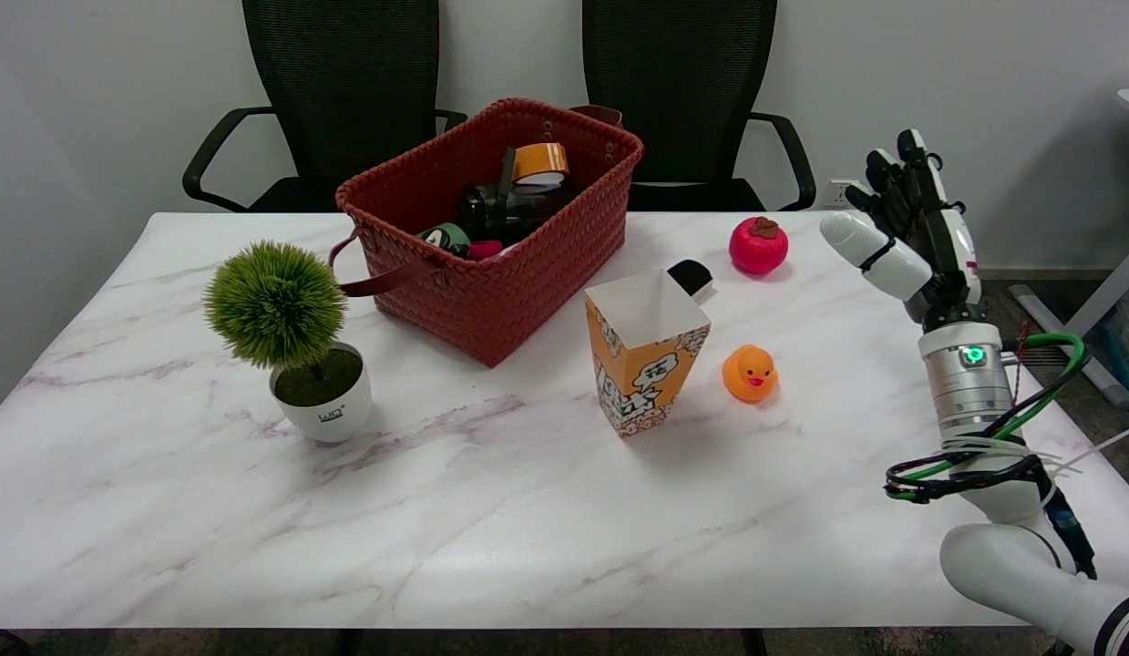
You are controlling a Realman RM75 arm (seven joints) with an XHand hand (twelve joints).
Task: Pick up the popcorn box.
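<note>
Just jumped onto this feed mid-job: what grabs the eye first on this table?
The red woven basket at the table's far middle, packed with odds and ends, dominates. In front of it, the orange popcorn box stands upright and open-topped near the centre, an orange rubber duck just right of it. At the right edge the right hand is raised, fingers apart, holding nothing, well clear of the box.

Bright even overhead light, soft short shadows, faint sheen on table [491, 510], sharp focus
</note>
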